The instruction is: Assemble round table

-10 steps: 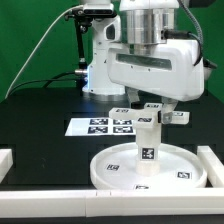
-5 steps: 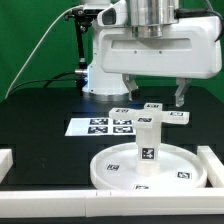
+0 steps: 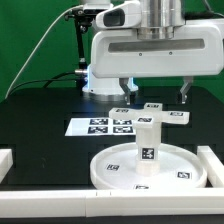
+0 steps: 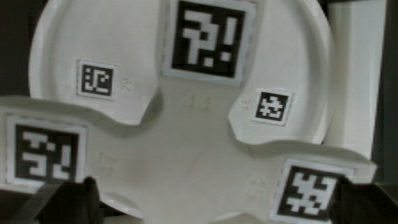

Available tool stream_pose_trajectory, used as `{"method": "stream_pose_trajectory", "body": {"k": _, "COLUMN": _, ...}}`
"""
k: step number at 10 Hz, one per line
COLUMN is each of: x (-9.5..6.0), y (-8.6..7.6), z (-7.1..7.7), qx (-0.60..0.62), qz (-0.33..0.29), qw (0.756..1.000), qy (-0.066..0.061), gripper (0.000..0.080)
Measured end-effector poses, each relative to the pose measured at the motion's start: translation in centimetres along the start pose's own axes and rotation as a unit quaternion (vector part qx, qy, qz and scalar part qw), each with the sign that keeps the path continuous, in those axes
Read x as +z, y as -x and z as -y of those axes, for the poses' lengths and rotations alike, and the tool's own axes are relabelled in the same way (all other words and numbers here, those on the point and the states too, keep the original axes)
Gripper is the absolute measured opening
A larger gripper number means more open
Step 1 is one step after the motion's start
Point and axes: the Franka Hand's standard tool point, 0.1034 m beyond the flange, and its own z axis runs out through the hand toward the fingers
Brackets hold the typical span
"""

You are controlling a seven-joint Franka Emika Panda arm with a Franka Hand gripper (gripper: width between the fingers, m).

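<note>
1. Working from the exterior view's left, we note the marker board (image 3: 110, 126) flat on the table (image 3: 40, 120).
2. We see the round disc (image 3: 150, 168) near the table's front edge, between white rails (image 3: 215, 165), with the leg (image 3: 148, 148) upright at its centre and the base piece (image 3: 157, 117) on top.
3. We record the gripper (image 3: 154, 92) above the base piece, jaws fully apart, gripping nothing.

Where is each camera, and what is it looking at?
Exterior view: off the arm, looking slightly down over the black table at the disc, the upright leg with the base piece on top; the gripper shows, jaws open.
Wrist view: on the wrist, looking straight down at the base piece over the disc; dark jaw tips show.
Shared: disc, base piece.
</note>
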Motion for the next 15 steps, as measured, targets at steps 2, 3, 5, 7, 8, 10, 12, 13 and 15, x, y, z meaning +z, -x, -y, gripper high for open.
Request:
{"method": "stream_pose_trajectory", "body": {"k": 2, "x": 0.0, "y": 0.0, "z": -0.2, "qx": -0.084, "qz": 0.0, "qw": 0.997, "qy": 0.002, "gripper": 0.0648}}
{"method": "stream_pose_trajectory", "body": {"k": 3, "x": 0.0, "y": -0.2, "z": -0.9, "qx": -0.169, "qz": 0.0, "qw": 0.986, "qy": 0.007, "gripper": 0.0648}}
{"method": "stream_pose_trajectory", "body": {"k": 5, "x": 0.5, "y": 0.0, "z": -1.4, "qx": -0.244, "qz": 0.001, "qw": 0.97, "qy": 0.014, "gripper": 0.0648}}
{"method": "stream_pose_trajectory", "body": {"k": 7, "x": 1.1, "y": 0.2, "z": -1.6, "qx": -0.235, "qz": 0.003, "qw": 0.972, "qy": 0.014, "gripper": 0.0648}}
{"method": "stream_pose_trajectory", "body": {"k": 8, "x": 1.2, "y": 0.3, "z": -1.7, "qx": -0.233, "qz": 0.004, "qw": 0.972, "qy": 0.015, "gripper": 0.0648}}
{"method": "stream_pose_trajectory", "body": {"k": 10, "x": 1.6, "y": 0.1, "z": -1.7, "qx": -0.227, "qz": 0.006, "qw": 0.974, "qy": 0.016, "gripper": 0.0648}}
{"method": "stream_pose_trajectory", "body": {"k": 12, "x": 2.2, "y": 0.3, "z": -1.4, "qx": -0.22, "qz": 0.009, "qw": 0.975, "qy": 0.018, "gripper": 0.0648}}
{"method": "stream_pose_trajectory", "body": {"k": 13, "x": 2.3, "y": 0.4, "z": -1.2, "qx": -0.217, "qz": 0.009, "qw": 0.976, "qy": 0.018, "gripper": 0.0648}}
{"method": "stream_pose_trajectory", "body": {"k": 15, "x": 2.4, "y": 0.4, "z": -1.2, "qx": -0.209, "qz": 0.01, "qw": 0.978, "qy": 0.018, "gripper": 0.0648}}
